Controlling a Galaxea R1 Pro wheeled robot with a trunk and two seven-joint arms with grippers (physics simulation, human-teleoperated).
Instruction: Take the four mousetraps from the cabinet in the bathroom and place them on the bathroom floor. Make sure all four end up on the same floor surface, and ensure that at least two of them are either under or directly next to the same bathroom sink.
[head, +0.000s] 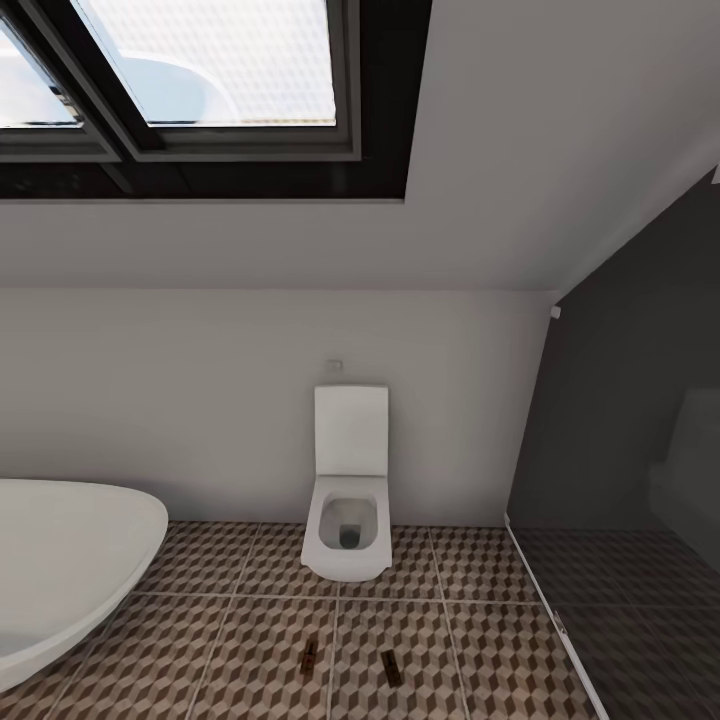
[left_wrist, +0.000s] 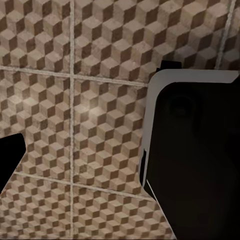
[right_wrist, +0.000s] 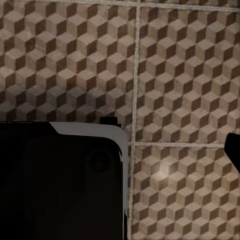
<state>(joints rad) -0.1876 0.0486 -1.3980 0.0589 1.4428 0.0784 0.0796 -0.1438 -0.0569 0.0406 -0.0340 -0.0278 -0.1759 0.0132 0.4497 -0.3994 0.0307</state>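
Two mousetraps lie on the cube-patterned bathroom floor (head: 250, 640) in front of the toilet, one (head: 309, 656) to the left and one (head: 391, 667) to the right, a short gap apart. The cabinet and the sink are out of view. My left gripper (left_wrist: 85, 165) hangs over bare tiles; one dark finger (left_wrist: 10, 165) shows at the picture's edge and nothing is held. My right gripper (right_wrist: 175, 155) also hangs over bare tiles, with one finger (right_wrist: 233, 150) at the picture's edge and nothing in it.
A square white toilet (head: 348, 520) stands against the back wall. An oval white bathtub (head: 60, 560) fills the left. A dark glass partition (head: 620, 480) closes off the right. A skylight window (head: 200, 80) sits overhead. My dark base (left_wrist: 195, 160) shows beside each gripper.
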